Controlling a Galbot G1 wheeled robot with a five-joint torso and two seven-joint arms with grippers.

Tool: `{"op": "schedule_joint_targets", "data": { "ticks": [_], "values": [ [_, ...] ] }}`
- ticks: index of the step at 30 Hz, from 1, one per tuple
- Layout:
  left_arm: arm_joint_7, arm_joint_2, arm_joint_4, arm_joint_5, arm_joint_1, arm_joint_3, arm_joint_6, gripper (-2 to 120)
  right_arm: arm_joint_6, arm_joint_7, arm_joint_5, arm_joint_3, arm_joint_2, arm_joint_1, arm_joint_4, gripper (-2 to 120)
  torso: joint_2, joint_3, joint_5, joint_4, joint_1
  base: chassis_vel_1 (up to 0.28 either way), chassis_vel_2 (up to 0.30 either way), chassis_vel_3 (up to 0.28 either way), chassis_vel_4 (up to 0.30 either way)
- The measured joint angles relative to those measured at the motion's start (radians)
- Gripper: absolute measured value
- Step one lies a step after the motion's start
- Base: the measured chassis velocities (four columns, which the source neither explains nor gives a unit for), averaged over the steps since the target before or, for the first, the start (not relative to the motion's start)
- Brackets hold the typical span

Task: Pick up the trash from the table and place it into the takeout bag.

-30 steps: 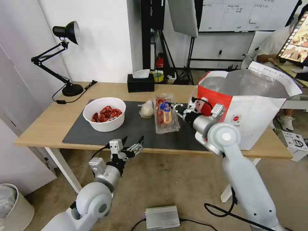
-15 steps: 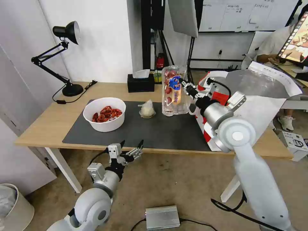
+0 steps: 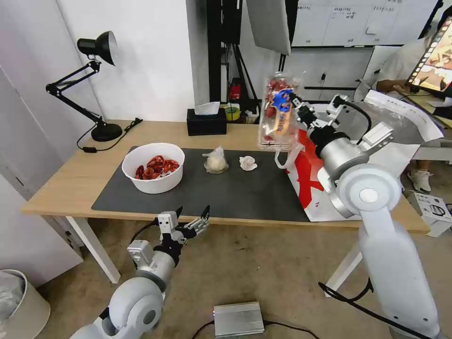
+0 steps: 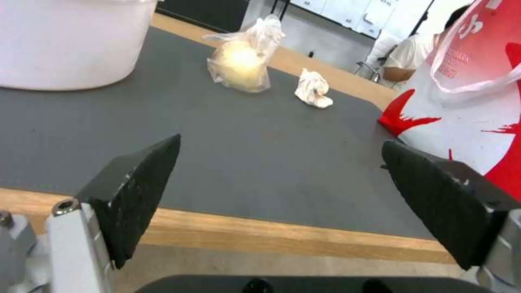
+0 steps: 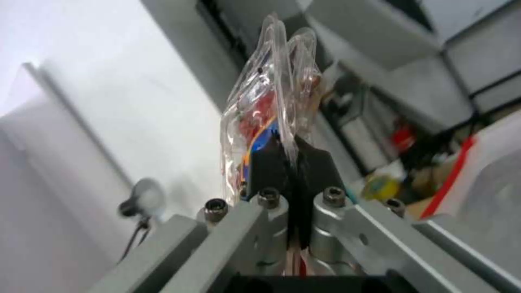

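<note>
Your head view looks forward and down over the table (image 3: 70,181) from some way back. Your left wrist view sits low at the table's near edge, facing across the dark grey mat (image 4: 217,134), sharing the crumpled white tissue (image 3: 247,163) and takeout bag (image 3: 320,188). Your right wrist view looks up, very close to the clear plastic clamshell tray (image 5: 266,110).

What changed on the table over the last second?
The right pincer, shut on the clamshell tray, lifted it off the mat toward the takeout bag, uncovering a crumpled tissue. Bowl, knotted bag and open left pincer stayed put.

Clamshell tray (image 3: 278,113): clear glossy plastic. Worktop (image 3: 66,179): light wood, matt dark grey mat (image 3: 235,188) on it. Takeout bag (image 3: 320,188): silver foil lining.
</note>
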Motion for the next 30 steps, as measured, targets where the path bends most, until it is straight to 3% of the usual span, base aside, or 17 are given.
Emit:
{"op": "schedule_joint_targets", "data": {
  "ticks": [18,30],
  "values": [
    [-0.001,-0.015,0.004,-0.001,0.001,0.005,-0.001,100,0.121,0.005,-0.342,0.031,0.000,0.004,-0.053,0,0.000,0.000,-0.0001,0.0000,0.000,0.000,0.000,0.000,0.000],
    [-0.002,-0.022,0.004,-0.001,0.003,0.008,0.000,100,0.155,0.018,-0.406,0.061,-0.006,0.004,-0.117,0,0.000,0.000,0.0000,0.0000,0.000,0.000,0.000,0.000,0.000]
  ]
}}
